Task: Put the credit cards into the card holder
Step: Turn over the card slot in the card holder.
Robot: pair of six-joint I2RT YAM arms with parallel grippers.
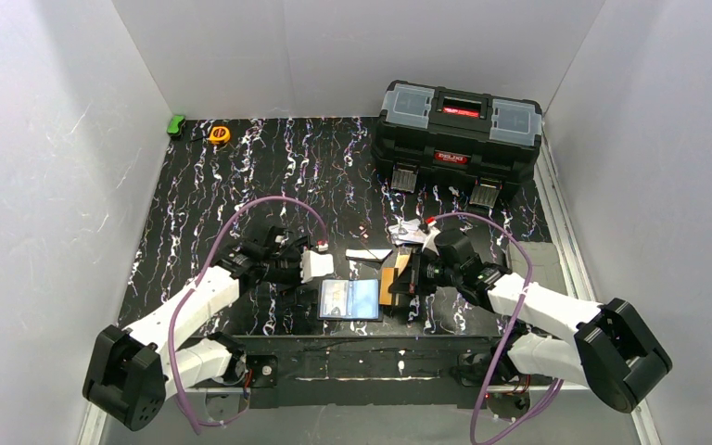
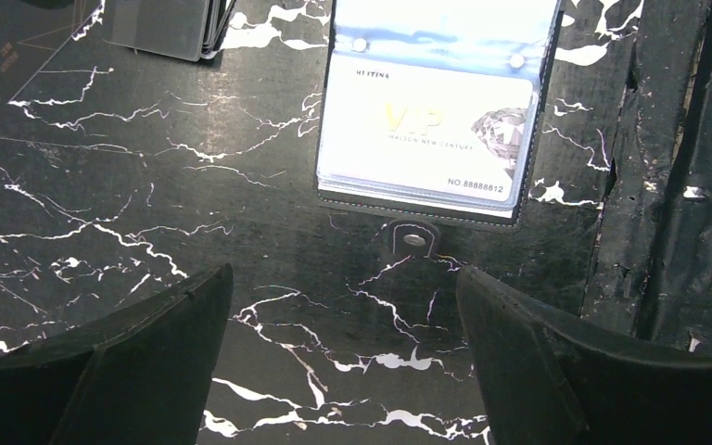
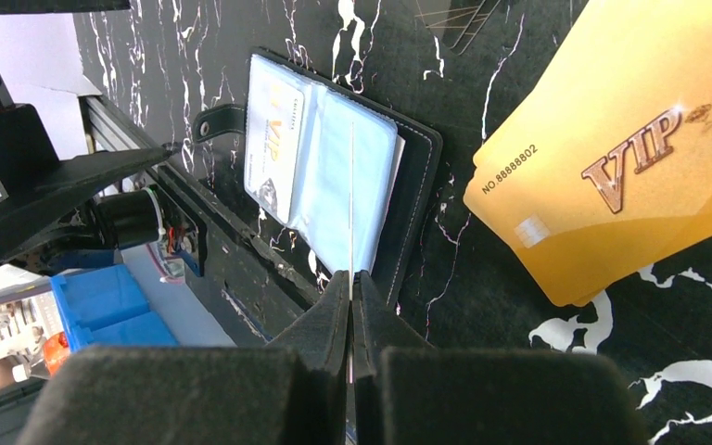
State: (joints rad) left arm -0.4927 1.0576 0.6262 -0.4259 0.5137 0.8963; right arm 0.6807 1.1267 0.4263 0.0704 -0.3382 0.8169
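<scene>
Pinching a card (image 3: 350, 185) edge-on, right claw (image 3: 352, 276) overlaps card holder (image 3: 329, 176) edge

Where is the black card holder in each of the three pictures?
Top external: card holder lies open, low in the middle of the picture.
Left wrist: card holder is at the top, middle.
Right wrist: card holder is centre-left, open.
Shared landmark: white VIP card in its sleeve, seen in both wrist views.
</scene>
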